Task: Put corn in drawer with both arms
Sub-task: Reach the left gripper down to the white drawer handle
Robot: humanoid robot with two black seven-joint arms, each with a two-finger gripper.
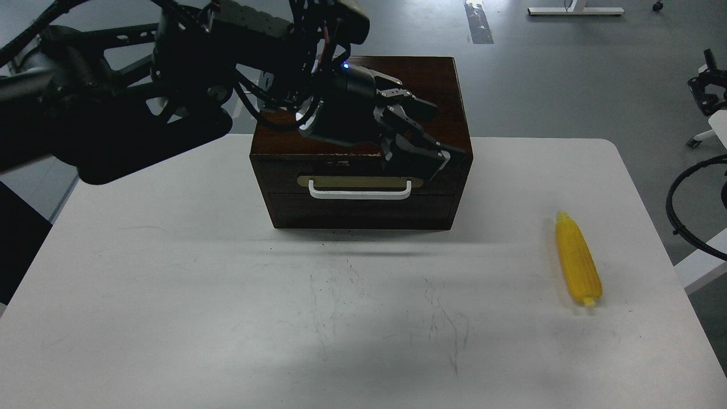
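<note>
The yellow corn [577, 261] lies on the white table [170, 255] at the right, its pale stub end toward me. The dark wood cabinet [437, 85] stands at the back middle. Its drawer [363, 210] is closed, with the white bar handle [359, 194] on a tan plate. My left arm reaches in from the upper left over the cabinet's top. My left gripper [448, 133] hangs open and empty above the cabinet's front right edge, just above the handle's right end. Only part of my right gripper [706, 85] shows at the right edge, far from the corn.
A black cable loop [681, 221] of the right arm hangs beside the table's right edge. Grey floor lies beyond the table, with a white stand base [573, 10] at the far back.
</note>
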